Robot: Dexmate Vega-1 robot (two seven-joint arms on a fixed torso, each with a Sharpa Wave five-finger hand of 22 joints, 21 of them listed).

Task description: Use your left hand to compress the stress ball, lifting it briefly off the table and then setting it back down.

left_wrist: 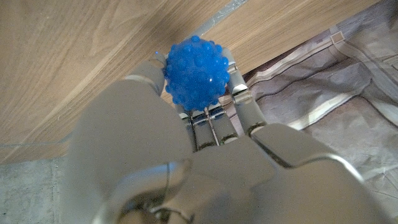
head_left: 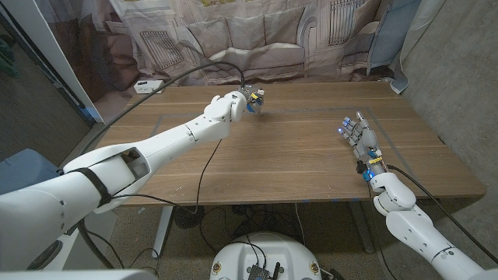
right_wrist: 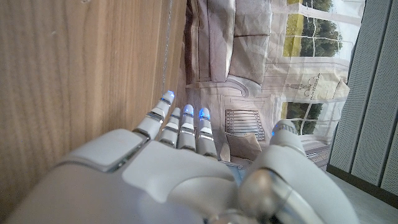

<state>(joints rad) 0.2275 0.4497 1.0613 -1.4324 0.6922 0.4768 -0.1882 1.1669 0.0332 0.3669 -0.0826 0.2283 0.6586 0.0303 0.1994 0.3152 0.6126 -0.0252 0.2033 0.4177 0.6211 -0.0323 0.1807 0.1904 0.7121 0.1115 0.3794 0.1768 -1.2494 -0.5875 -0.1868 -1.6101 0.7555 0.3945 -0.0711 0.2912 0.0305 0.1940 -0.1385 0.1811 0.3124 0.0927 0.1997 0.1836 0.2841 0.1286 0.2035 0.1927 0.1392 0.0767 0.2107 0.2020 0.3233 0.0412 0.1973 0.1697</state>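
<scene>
Left hand (left_wrist: 186, 124) around knobbly blue stress ball (left_wrist: 197, 73)

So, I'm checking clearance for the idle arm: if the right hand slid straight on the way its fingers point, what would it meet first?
Probably nothing on the table: the right hand points toward the far edge of the table, with bare wood ahead. Beyond hangs the printed backdrop; depth is unclear.

Wooden table (head_left: 296, 155), white box (head_left: 145, 85) on it

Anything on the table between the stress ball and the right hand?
No. In the head view the table is bare wood between the left hand, which grips the stress ball, and the right hand, open at the table's right side.
</scene>
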